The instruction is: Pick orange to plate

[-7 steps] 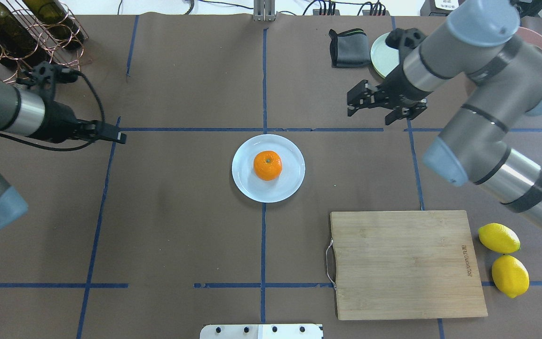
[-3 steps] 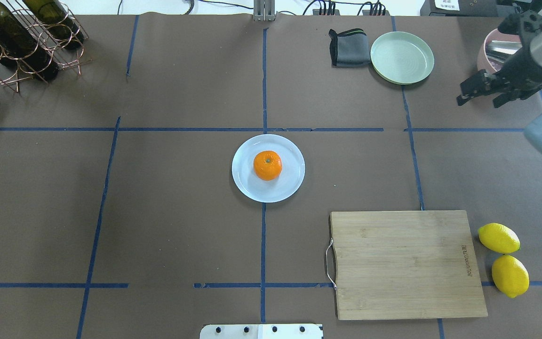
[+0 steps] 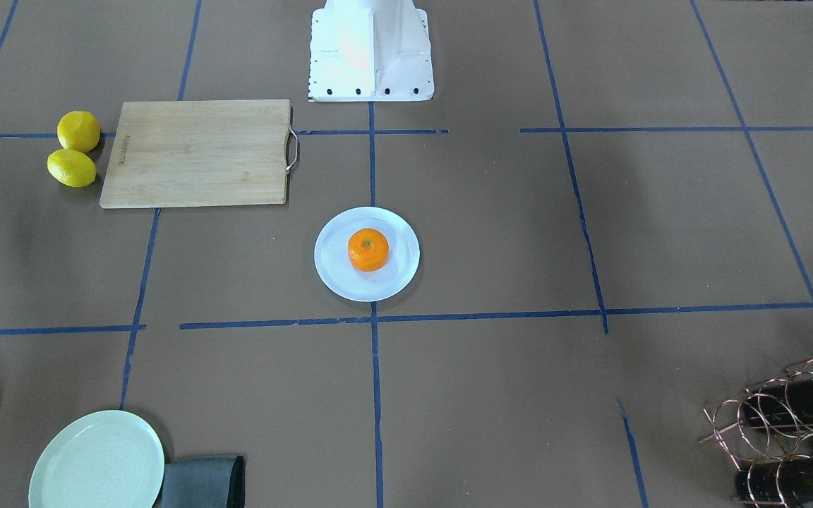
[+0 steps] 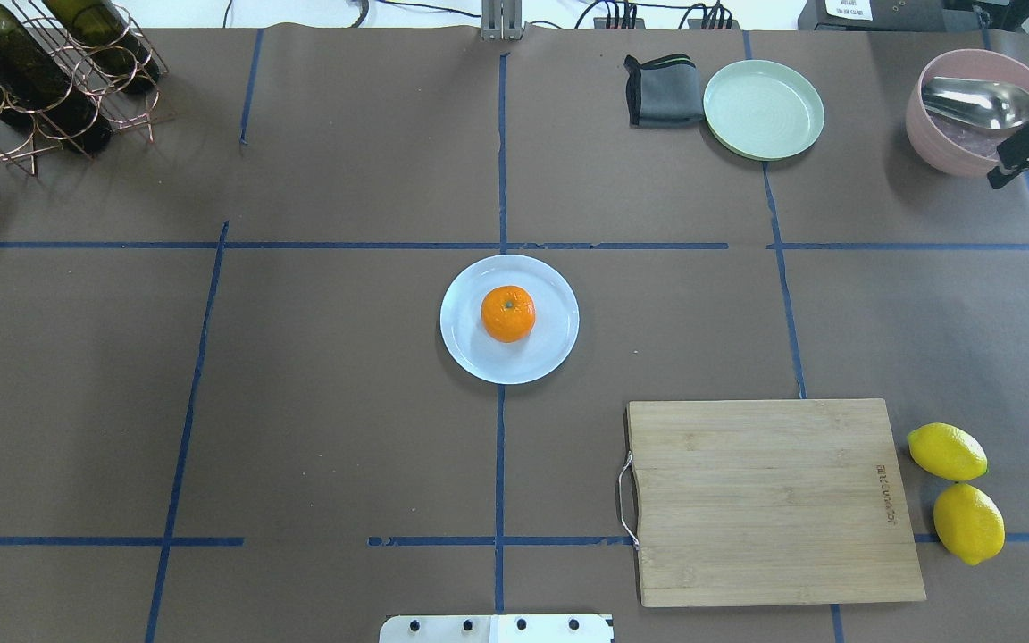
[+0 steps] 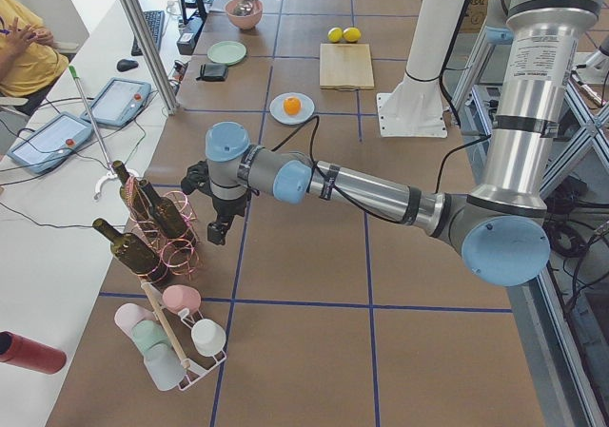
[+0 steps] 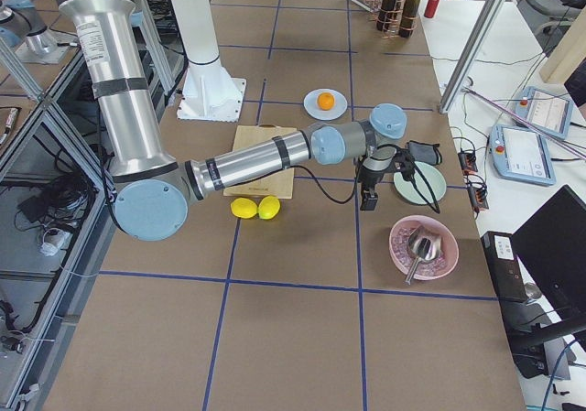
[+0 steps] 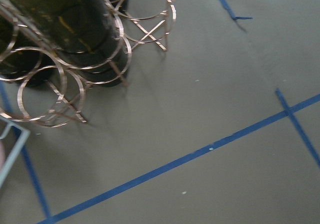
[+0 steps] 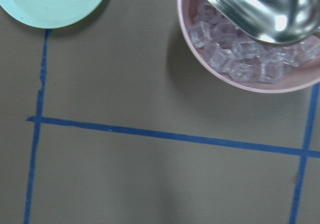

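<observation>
Orange (image 4: 507, 313) sat on plate (image 4: 553, 355), mid-table. My right gripper (image 4: 1022, 152) hung at 2 o'clock, left gripper (image 5: 219, 229) near 10 o'clock. Open or shut? Both open. Danger: arm swinging in could knock orange off.

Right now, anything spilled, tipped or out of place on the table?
Nothing stands out. The orange sits centred on the plate; the lemons, cutting board, folded cloth and green plate sit tidy, and the pink bowl is upright, ice inside.

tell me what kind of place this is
Likely a robotics lab test bench: a blue tape grid on the table, a jointed arm, and control pendants alongside.
</observation>
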`<control>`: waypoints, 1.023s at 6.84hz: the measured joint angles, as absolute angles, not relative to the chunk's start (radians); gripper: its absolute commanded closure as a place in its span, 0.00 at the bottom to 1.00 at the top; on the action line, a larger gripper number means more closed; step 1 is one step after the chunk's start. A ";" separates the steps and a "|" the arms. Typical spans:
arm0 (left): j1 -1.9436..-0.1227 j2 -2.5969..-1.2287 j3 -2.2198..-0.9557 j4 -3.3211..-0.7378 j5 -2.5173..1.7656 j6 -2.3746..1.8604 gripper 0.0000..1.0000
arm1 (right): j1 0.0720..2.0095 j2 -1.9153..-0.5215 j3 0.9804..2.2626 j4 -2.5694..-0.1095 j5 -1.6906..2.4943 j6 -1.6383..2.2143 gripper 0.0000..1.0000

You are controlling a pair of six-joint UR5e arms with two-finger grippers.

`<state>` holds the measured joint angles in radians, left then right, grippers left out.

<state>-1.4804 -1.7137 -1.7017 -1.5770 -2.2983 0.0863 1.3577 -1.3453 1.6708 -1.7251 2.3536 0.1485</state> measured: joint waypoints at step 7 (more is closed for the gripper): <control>-1.523 -1.599 -1.691 -1.586 -2.490 0.112 0.00 | 1.486 -1.448 1.716 -1.833 2.358 -0.095 0.00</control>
<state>-1.5230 -1.5988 -1.6909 -1.5855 -2.4904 0.1125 1.4861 -1.4480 1.7164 -1.8330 2.3577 -0.0949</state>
